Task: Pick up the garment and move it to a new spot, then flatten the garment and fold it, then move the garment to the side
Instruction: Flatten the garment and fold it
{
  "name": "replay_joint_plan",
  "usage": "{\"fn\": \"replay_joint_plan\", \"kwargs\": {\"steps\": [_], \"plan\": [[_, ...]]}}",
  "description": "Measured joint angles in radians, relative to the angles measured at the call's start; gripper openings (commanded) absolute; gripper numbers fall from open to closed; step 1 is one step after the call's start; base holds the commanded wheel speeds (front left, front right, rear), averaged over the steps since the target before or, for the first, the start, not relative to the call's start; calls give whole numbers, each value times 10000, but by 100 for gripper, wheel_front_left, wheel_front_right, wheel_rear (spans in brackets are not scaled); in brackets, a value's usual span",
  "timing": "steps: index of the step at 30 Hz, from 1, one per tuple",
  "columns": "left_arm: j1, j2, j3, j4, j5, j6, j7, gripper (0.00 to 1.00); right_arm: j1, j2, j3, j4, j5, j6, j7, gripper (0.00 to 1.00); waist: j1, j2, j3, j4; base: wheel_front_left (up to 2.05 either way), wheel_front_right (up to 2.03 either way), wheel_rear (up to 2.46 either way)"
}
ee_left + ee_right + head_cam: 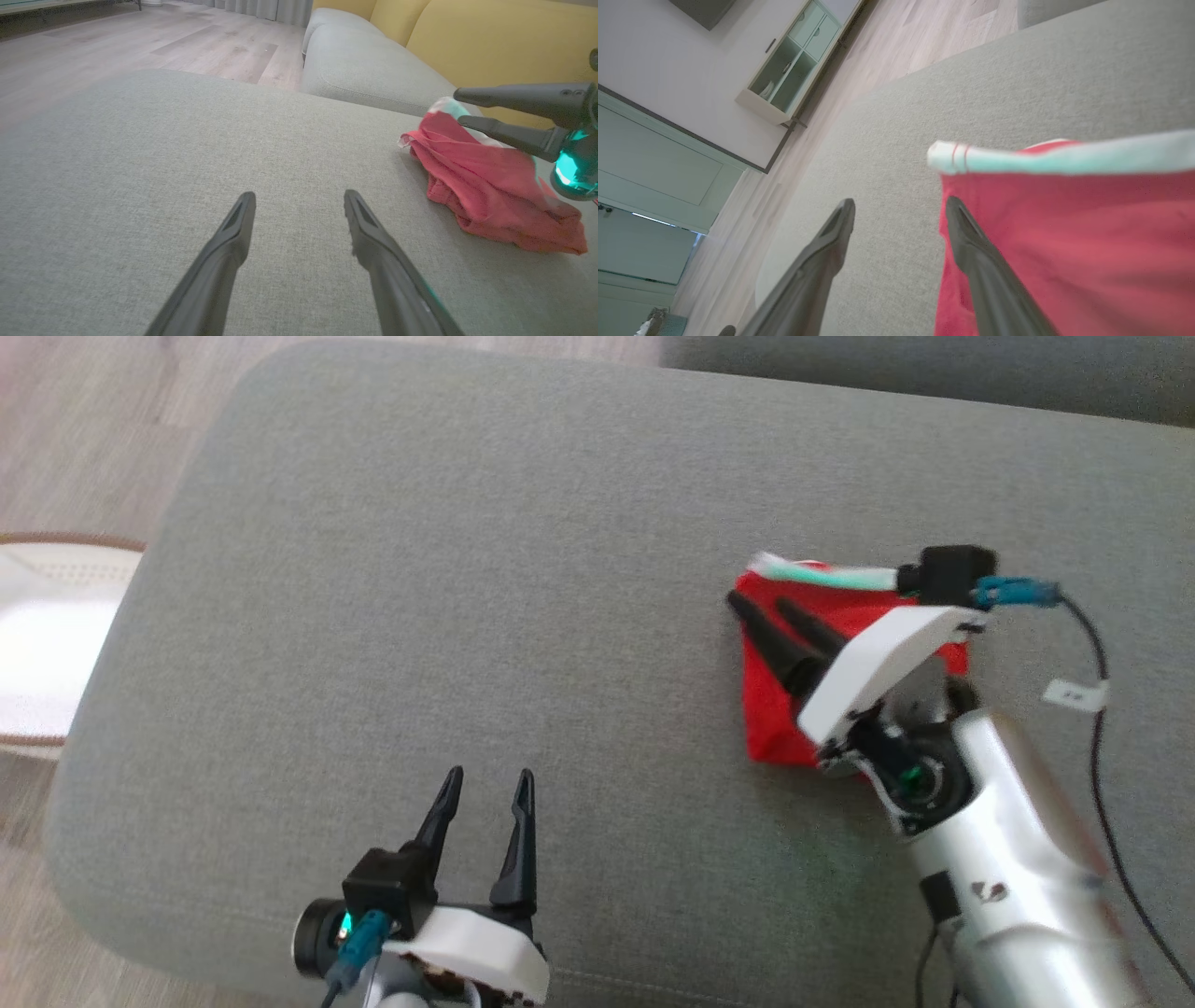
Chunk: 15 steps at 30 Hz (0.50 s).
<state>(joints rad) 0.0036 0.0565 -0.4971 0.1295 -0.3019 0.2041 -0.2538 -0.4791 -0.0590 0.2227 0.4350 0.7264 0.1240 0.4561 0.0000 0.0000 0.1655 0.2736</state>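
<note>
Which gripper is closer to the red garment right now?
Right. The right gripper is open directly over the red garment; the left gripper is off to its left over the grey cushion, apart from it.

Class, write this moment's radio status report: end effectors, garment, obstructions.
Left end effector open over grey cushion. Right end effector open above red garment. No obstruction seen.

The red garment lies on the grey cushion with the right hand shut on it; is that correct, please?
No: the right hand is open, not shut on the red garment, which does lie on the grey cushion. The right wrist view shows its fingers apart.
</note>
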Motion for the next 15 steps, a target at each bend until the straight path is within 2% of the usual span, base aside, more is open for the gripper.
{"fn": "replay_joint_plan", "kwargs": {"steps": [3, 7, 9, 15], "plan": [[152, -2, 25, 42, -15, 42, 0, 100, 70, -4, 936, 21, 754, 0, -516, 100, 0, 0, -148, -234, 0, 0, 0], [172, 2, 295, 61, 0, 44, 0, 100, 541, -4, 1172, -255, 633, 0, -1335, 100, 0, 0, -409, -486, 0, 0, 0], [258, -6, 422, 54, 0, 58, 0, 100, 934, 0, 1034, -456, -176, 0, -1806, 100, 0, 0, -580, -628, 0, 0, 0], [1073, 0, 903, -2, 153, -23, 0, 100, 2437, -297, -86, -1544, -3831, 0, -3246, 100, 0, 0, -1117, -1120, 0, 0, 0]]}}
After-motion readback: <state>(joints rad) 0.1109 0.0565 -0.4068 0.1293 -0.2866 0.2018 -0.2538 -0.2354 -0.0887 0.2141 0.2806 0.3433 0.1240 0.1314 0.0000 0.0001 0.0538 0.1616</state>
